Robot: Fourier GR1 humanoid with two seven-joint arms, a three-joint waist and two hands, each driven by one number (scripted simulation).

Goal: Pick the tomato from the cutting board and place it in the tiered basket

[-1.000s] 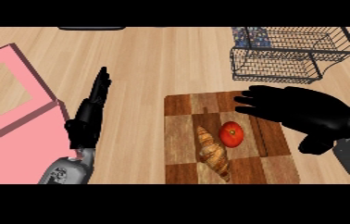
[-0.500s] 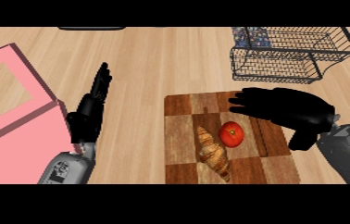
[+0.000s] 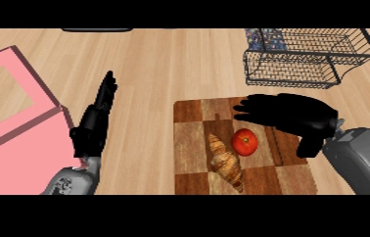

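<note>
Tomato point(image 3: 245, 142) on cutting board point(image 3: 192, 118), just beside croissant point(image 3: 225, 161) | right hand point(image 3: 289, 114) just beyond it, fingers spread, holding nothing | left hand point(image 3: 94, 123) resting at left, fingers straight together | risk: closing off-centre could roll tomato into croissant; tiered basket point(image 3: 289, 59) well apart.

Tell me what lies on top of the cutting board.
A tomato and a croissant lie on the cutting board. The right hand hides its far right part.
</note>
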